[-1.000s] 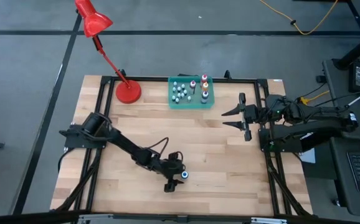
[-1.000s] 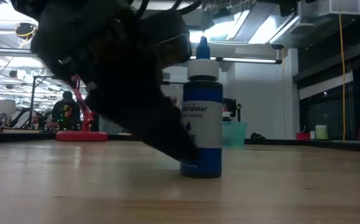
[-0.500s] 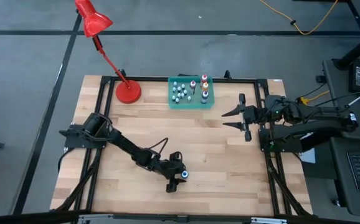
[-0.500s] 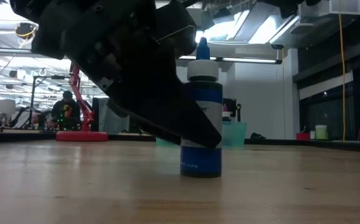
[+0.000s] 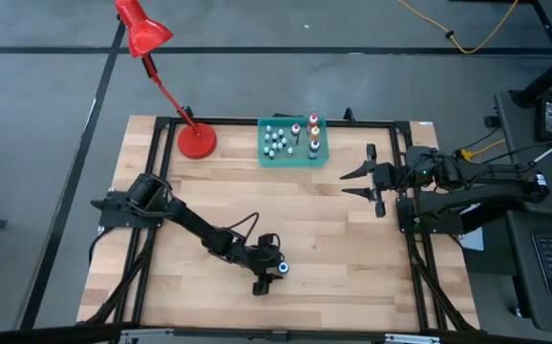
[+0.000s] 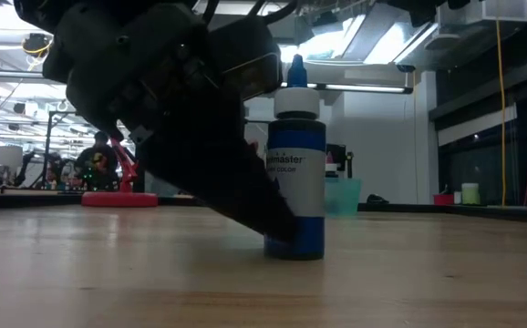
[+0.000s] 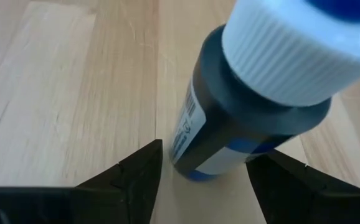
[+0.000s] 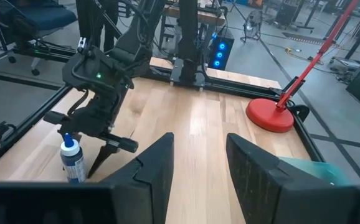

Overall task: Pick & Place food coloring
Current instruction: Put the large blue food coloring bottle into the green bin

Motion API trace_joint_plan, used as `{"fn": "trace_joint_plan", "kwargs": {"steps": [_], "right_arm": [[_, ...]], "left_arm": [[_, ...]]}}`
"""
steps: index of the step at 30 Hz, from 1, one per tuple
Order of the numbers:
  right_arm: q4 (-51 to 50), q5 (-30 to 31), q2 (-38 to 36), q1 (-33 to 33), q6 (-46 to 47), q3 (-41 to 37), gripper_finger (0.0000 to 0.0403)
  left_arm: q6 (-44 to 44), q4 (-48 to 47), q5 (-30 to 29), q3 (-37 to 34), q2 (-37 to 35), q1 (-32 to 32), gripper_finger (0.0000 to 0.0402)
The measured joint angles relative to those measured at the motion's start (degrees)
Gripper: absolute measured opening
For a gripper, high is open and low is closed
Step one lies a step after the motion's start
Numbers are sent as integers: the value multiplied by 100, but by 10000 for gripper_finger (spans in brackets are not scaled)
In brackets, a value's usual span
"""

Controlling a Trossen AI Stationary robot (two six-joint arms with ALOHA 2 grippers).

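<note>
While the blue bottle stands upright on the wooden surface, near its front edge, the left tool is low around it with its fingers spread apart, one on each side and not pressing it. The right tool waits open at the right side of the surface. The other small bottles stand in the teal tray at the far edge, beside the red lamp.
</note>
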Motion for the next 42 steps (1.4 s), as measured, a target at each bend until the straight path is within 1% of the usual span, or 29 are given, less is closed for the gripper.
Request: {"fn": "trace_joint_plan", "kwargs": {"steps": [5, 12, 15, 17, 20, 24, 26, 29, 32, 35, 38, 40, 42], "right_arm": [[0, 0, 0, 0, 5, 0, 148], [1, 0, 0, 0, 89, 0, 148], [1, 0, 0, 0, 116, 0, 148], [1, 0, 0, 0, 258, 0, 148], [14, -92, 31, 0, 585, 0, 148], [167, -612, 259, -2, 1086, 0, 154], [295, -887, 435, -2, 1256, 0, 169], [553, -1154, 778, -2, 1557, 0, 209], [877, -1215, 1192, -2, 1869, 0, 259], [1265, -1224, 1641, -3, 2258, 17, 298], [1098, -1297, 2165, -35, 2483, 307, 313], [651, -1405, 2491, -70, 2376, 635, 313], [274, -1401, 2808, -75, 2182, 1005, 308]], "left_arm": [[-2, 151, 0, 0, 0, 0, 203], [-40, 435, 12, 0, 0, 1, 128], [-44, 549, 63, 0, -29, 16, 107], [-44, 523, 49, -4, -173, 57, 104], [-44, 360, 12, -4, -582, 241, 104], [44, -416, -175, -2, -1244, 632, 104], [173, -753, -172, -2, -1566, 844, 103], [314, -1167, -150, 0, -1958, 1135, 100], [435, -1605, -68, 107, -2161, 1369, 99], [764, -2396, 88, 498, -2188, 1552, 99], [1045, -2945, 229, 890, -2115, 1724, 99], [1106, -3246, 270, 1047, -2077, 1855, 99], [1117, -3261, 343, 1171, -2055, 1981, 99]]}}
